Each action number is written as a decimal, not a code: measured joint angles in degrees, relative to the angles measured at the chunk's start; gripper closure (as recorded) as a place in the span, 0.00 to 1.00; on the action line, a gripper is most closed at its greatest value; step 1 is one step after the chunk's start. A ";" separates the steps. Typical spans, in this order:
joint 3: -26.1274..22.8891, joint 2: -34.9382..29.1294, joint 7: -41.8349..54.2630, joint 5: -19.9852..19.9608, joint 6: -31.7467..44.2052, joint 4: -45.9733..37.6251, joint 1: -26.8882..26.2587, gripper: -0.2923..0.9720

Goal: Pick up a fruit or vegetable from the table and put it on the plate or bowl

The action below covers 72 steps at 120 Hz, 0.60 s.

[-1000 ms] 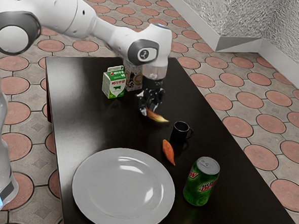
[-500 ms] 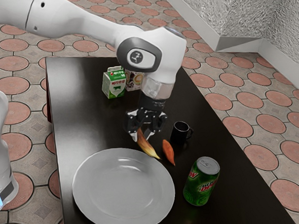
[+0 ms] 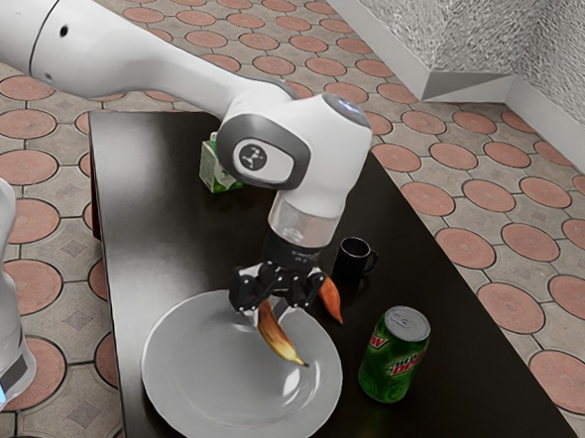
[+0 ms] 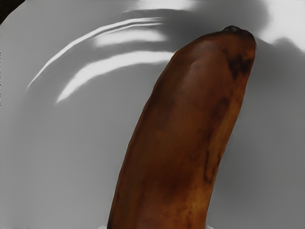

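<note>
One banana (image 3: 278,336) (image 4: 186,143): brown-skinned, gripped at its upper end and hung slanting, tip down, over the plate (image 3: 203,373) (image 4: 57,143); whether the tip touches it cannot be told.
Gripper (image 3: 273,298): clenched on the banana from two sides, above the plate's edge nearest the carrot (image 3: 330,298).
Plate: white, set on the black table (image 3: 155,237).
Carrot: laid just beside the plate, near the black mug (image 3: 353,260).
Green soda can (image 3: 394,355): stood upright at the exterior view's right of the plate.
Milk carton (image 3: 213,172): partly hidden behind the arm.
</note>
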 joint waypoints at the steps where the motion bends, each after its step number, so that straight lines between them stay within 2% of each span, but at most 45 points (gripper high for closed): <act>1: -0.02 0.00 -0.11 0.02 0.00 0.00 -0.02 0.64; 9: -0.10 0.02 -0.96 0.17 0.00 0.02 -0.37 0.64; 19: -0.18 0.13 -1.90 0.74 0.05 0.12 -0.58 0.46; 29: -0.21 0.15 -2.70 1.22 0.06 0.16 -0.67 0.36; 41: -0.69 0.16 -3.54 0.84 0.05 0.50 -0.48 0.29; 51: -2.68 0.42 -3.49 -0.65 -0.65 6.04 -0.89 0.26; 55: -0.40 0.60 -0.94 0.64 -2.19 9.00 -0.29 0.26; 59: 2.72 1.88 4.15 3.66 -3.32 12.51 1.75 0.25; 72: 12.52 11.15 24.56 12.90 -5.41 28.38 9.25 0.24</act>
